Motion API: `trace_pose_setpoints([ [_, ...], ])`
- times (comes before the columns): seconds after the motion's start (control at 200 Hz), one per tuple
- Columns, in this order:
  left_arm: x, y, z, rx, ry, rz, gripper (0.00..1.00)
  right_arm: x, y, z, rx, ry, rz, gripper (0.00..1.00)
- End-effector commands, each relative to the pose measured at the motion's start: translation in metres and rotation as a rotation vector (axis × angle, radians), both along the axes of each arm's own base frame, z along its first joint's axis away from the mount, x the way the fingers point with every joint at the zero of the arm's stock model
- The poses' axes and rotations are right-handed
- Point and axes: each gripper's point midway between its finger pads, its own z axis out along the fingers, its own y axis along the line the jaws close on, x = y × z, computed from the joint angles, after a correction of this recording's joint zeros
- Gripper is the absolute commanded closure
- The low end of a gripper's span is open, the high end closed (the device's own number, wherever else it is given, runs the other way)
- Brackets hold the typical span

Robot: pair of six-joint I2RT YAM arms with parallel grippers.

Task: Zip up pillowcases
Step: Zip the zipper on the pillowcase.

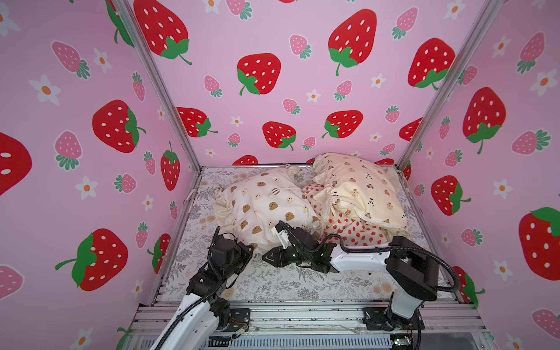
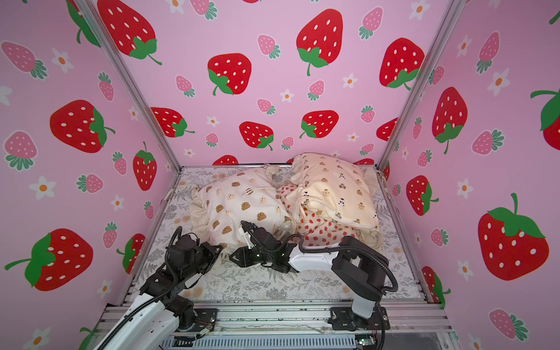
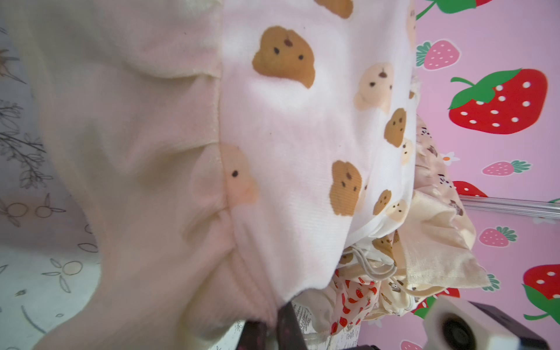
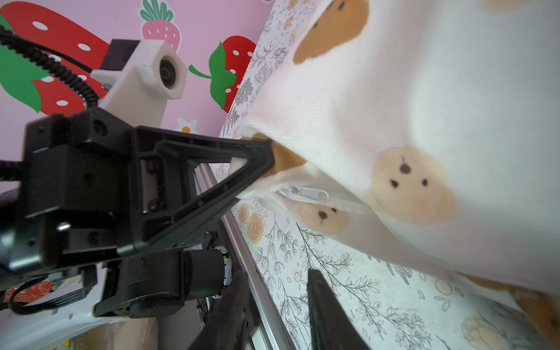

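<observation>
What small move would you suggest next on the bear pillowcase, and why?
Probably ease the right claw onto the white zipper pull and close: the left claw is shut on the bear pillowcase beside the pull, and the right claw stands open, empty, facing it.

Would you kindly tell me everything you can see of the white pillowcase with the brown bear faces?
The white pillowcase is soft ribbed fabric printed with brown and pale bear faces, edged by a cream frill. Stuffed plump, it lies on the fern-print sheet, against the strawberry pillowcase. A white zipper pull shows at its near edge, beside the corner that the left hand pinches. The right hand is open, clear of it.
</observation>
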Motion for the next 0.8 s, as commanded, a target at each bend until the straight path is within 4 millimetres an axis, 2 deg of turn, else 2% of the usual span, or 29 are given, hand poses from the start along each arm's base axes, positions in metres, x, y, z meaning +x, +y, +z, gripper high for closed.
trace_pose_setpoints([
  [0.0,0.002,-0.009,0.021,-0.056,-0.086,-0.041,1.00,0.009,0.008,0.014,0.121,0.080,-0.043,0.60],
  [0.15,-0.007,-0.009,0.024,-0.039,-0.097,-0.075,1.00,0.022,0.004,0.017,0.148,0.087,-0.088,0.59],
  [0.28,-0.006,-0.016,0.031,-0.074,-0.140,-0.104,1.00,0.032,0.002,0.018,0.173,0.113,-0.118,0.57],
  [0.35,-0.007,-0.015,0.031,-0.069,-0.142,-0.105,1.00,0.037,-0.006,0.027,0.231,0.110,-0.161,0.57],
  [0.42,-0.008,-0.014,0.032,-0.060,-0.145,-0.108,1.00,0.038,-0.011,0.025,0.196,0.117,-0.175,0.54],
  [0.495,-0.006,-0.017,0.035,-0.073,-0.172,-0.121,1.00,0.033,-0.007,0.022,0.171,0.140,-0.149,0.54],
  [0.61,-0.007,-0.019,0.036,-0.077,-0.181,-0.134,1.00,0.033,-0.004,0.035,0.249,0.167,-0.153,0.54],
  [0.795,-0.005,-0.022,0.046,-0.086,-0.234,-0.154,1.00,0.033,-0.007,0.038,0.197,0.148,-0.162,0.53],
])
